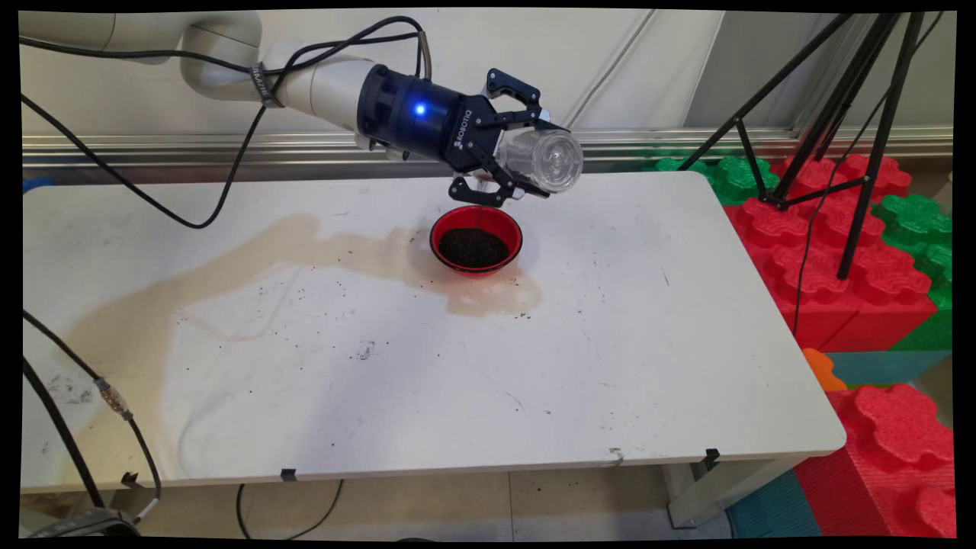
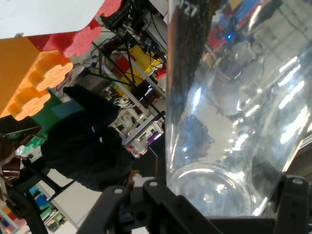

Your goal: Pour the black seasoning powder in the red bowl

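the gripper point(image 1: 526, 156) is clamped on a clear cup point(image 1: 543, 158), tipped sideways in the upper middle of the frame, above a red bowl point(image 1: 476, 240) holding dark grains; the cup looks empty, on a stained surface point(image 1: 381, 366).

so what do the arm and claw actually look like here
The arm is white, built of rounded tubular links, with black cables looping off it. Its wrist section is dark blue-black with a glowing blue light, and white ROBOTIQ lettering runs along the side. The claw is black, with two fingers on open jointed linkages.
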